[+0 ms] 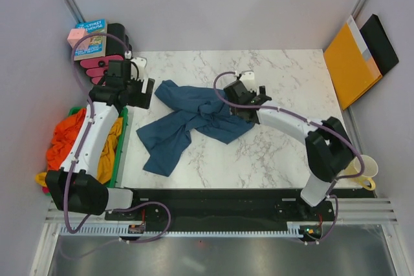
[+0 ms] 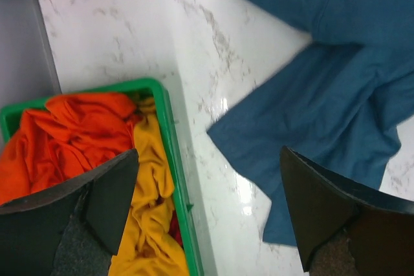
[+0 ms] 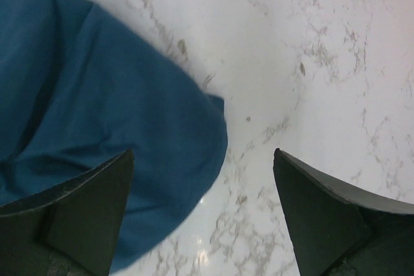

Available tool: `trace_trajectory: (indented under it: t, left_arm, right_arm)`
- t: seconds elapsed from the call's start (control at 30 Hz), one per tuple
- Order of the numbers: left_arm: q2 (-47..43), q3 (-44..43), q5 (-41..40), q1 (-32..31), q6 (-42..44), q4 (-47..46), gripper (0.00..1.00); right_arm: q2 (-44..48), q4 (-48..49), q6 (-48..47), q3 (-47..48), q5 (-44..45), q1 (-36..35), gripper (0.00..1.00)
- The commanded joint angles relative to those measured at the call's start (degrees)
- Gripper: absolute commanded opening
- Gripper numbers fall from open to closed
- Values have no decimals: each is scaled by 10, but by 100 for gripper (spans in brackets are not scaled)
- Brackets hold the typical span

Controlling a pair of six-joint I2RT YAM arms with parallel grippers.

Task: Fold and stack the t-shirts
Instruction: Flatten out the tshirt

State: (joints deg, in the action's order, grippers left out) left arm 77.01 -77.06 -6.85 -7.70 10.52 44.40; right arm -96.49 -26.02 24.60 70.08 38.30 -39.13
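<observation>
Both pairs of jaws stand spread wide, pinching nothing. The left gripper hangs at the table's left edge, with one dark wedge-shaped finger over the bin and the other over a loose tail of the teal shirt. The right gripper hovers at that shirt's right edge: one finger above the cloth, one above bare marble. The teal shirt lies unfolded in the middle of the table — soft matte cloth, twisted and rumpled, its tails sprawling toward the near left. The bin is green plastic with a thin raised rim and a rounded corner, and it sits just off the table's left side, partly under the left arm. It holds two bunched shirts: the orange shirt, deeply creased and heaped on the outer side, and the yellow shirt, crumpled along the rim nearest the table. The tabletop is glossy white marble pattern with grey veins — light glints off it. A pale yellow mug stands off the right edge, partly behind the right arm.
</observation>
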Motion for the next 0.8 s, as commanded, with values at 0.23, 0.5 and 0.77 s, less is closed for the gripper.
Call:
trace_trajectory:
  t: [0.23,0.5,0.77]
  left_arm:
    - [-117,103,42,18,-14,51,96]
    - [-143,147,55,20,-33,56,96]
    - [-139,176,56,22,-39,52,95]
  right_arm:
    - [-168,1,19,165,-85,117,85]
    - [-163,38,41,96,-154,117,73]
    - [-169,40,58,55,-158,116,55]
